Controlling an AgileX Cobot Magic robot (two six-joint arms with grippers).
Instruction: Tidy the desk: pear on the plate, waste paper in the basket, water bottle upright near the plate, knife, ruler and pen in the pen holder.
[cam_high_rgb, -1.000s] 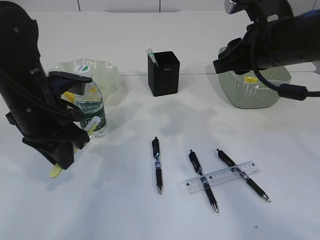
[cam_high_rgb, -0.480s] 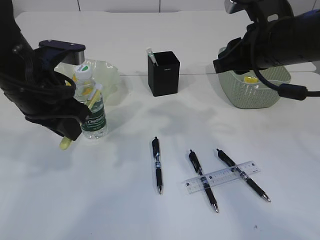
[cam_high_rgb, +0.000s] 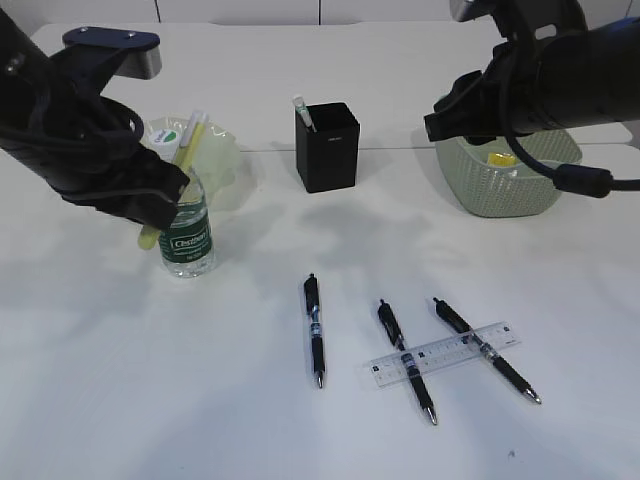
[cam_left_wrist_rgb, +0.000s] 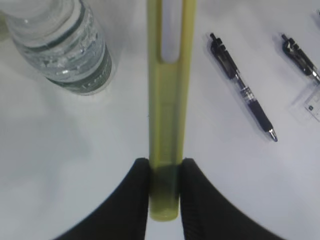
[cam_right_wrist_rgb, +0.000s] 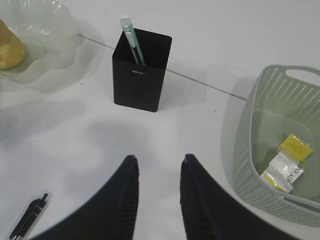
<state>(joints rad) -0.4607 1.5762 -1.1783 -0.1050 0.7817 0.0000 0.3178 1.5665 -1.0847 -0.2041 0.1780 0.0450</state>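
Left gripper (cam_left_wrist_rgb: 165, 175): my fingers are clamped on the butt end of the knife (cam_left_wrist_rgb: 166, 110); I hold it by the tail so the long free end can be lowered into a cup.
Knife: slim yellow-green plastic body, slotted down the middle, smooth and slightly translucent; lifted off the desk (cam_high_rgb: 200, 400), just beside the water bottle (cam_high_rgb: 186, 235).
Water bottle: clear ribbed plastic, dark green label, white cap; upright, close in front of the plate (cam_high_rgb: 225, 150), so I judge that step finished.
Plate: pale green glass, ruffled rim; the right wrist view shows the pear (cam_right_wrist_rgb: 9, 47), yellow-brown and matte, resting in it.
Pen holder (cam_high_rgb: 327, 147): matte black square cup, a white-and-green stick already standing in it; well apart from my left gripper.
Right gripper (cam_right_wrist_rgb: 157, 172): fingers apart and holding nothing; hanging near the basket (cam_high_rgb: 505, 185).
Basket: sage-green woven-pattern plastic; waste paper (cam_right_wrist_rgb: 282, 162), crinkled yellow and white scraps, lies inside.
Pens (cam_high_rgb: 315, 330): three black glossy barrels flat on the desk; two lie crossed by the ruler (cam_high_rgb: 443, 354).
Ruler: clear flat plastic, fine black marks.
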